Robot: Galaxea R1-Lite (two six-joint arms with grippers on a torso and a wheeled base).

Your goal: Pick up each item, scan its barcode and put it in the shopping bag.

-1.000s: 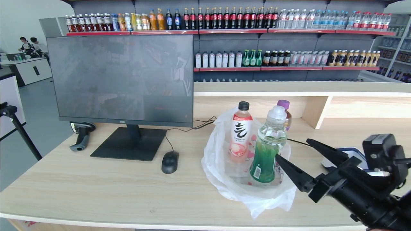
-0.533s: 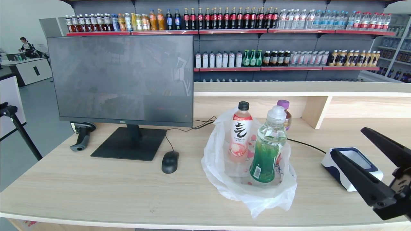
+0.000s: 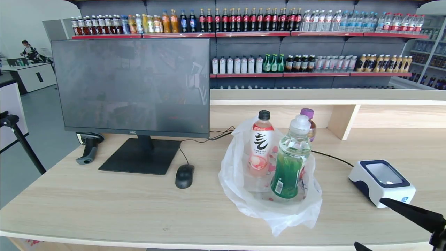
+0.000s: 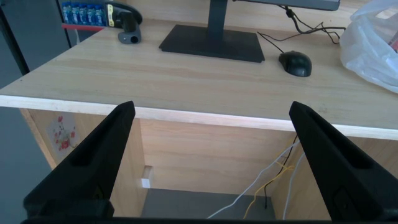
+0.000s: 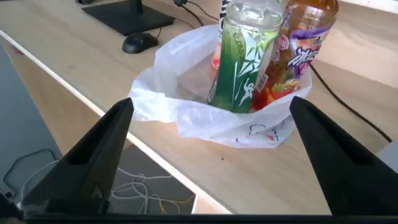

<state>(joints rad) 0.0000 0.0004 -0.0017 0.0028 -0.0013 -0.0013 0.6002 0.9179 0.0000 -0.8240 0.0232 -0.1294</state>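
Left to right: left gripper (image 4: 211, 107), jaws spread wide and empty, held low before the near edge of the surface (image 3: 104, 205). Shopping bag (image 3: 271, 209) at mid-surface, holding upright the pink-label bottle (image 3: 261, 146), the green bottle (image 3: 291, 164) and, behind them, the purple-capped bottle (image 3: 308, 116). Scanner (image 3: 381, 181) near the bag's right. Right gripper (image 3: 368, 222), wide and empty, has drawn back within the last second from beside the green bottle, past the scanner, to the near right corner. Judged: release finished, three bottles bagged, task at or near its end
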